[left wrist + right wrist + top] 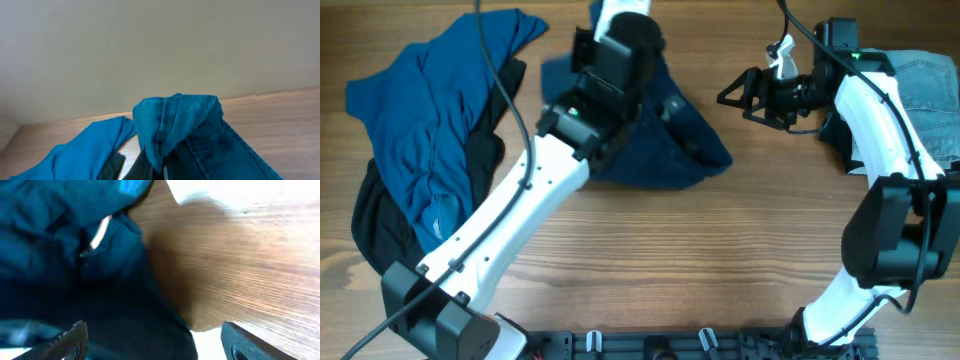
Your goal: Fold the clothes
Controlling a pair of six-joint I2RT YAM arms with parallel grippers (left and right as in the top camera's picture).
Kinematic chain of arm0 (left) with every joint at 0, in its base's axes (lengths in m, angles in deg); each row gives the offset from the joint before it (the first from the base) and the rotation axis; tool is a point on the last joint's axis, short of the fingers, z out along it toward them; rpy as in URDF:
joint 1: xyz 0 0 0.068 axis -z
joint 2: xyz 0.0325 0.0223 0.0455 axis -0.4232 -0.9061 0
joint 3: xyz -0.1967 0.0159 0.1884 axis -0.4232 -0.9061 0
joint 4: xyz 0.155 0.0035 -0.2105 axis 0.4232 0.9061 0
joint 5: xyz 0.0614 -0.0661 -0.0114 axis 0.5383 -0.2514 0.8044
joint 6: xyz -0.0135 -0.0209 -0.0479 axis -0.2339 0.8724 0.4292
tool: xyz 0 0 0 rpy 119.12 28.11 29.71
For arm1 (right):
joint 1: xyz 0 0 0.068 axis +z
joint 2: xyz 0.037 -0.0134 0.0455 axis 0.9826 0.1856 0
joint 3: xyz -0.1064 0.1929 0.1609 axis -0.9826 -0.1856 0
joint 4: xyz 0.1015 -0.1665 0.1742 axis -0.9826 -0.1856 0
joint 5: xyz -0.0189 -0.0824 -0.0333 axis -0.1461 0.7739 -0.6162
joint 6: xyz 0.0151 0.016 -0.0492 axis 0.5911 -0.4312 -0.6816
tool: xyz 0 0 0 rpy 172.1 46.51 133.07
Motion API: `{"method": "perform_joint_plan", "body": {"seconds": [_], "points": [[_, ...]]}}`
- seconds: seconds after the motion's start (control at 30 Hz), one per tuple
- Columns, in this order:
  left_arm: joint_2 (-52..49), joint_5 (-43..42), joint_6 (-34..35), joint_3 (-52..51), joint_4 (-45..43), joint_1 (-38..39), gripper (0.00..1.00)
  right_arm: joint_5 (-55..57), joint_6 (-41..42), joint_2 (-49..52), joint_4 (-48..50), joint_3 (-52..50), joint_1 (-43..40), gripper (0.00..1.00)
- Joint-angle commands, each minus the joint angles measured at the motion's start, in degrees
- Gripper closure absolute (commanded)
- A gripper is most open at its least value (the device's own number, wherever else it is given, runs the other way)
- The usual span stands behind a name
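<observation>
Shorts (670, 140): we find the navy pair spread at upper centre of the overhead view. It is partly covered by the left arm (510, 210).

Left gripper (152, 170): in the left wrist view only dark finger bases show at the bottom edge. A bunched fold of the shorts rises straight out from between them. We judge the jaws pinched together on that fold.

Lifted fold: it stands upright at lower centre of the left wrist view. The rest of the cloth falls away to the lower right.

Right gripper (732, 97): it sits at upper right of centre in the overhead view and points left toward the shorts. We cannot tell from that view whether it touches them. In the right wrist view the two fingers stand wide apart at the bottom corners with nothing between them. Navy cloth fills the left half of that view and bare wood the right half.

Right arm (880, 110): it reaches up from lower right and crosses over the jeans.

Shirt (420, 110): bright blue, it lies crumpled at upper left, just beside the shorts.

Black garment (370, 225): it lies at the left edge, partly under the shirt.

Jeans (932, 85): light-wash, they lie at the upper right edge.

Table (720, 240): wood-grain, it carries all four garments.
</observation>
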Motion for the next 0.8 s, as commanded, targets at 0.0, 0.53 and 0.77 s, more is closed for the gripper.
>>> {"method": "perform_joint_plan", "body": {"seconds": [0.0,0.53,0.77], "points": [[0.31,-0.98,2.25,0.66,0.20,-1.22,0.96,-4.17,-6.01,-4.15,-0.33,-0.39,0.63,0.14],[0.31,-0.96,2.23,0.66,0.24,-1.22,0.96,14.21,2.84,-3.82,-1.20,-3.19,9.84,0.14],[0.31,-0.96,2.23,0.66,0.24,-1.22,0.96,15.93,8.81,-3.80,10.84,-16.59,10.99,0.14]]}}
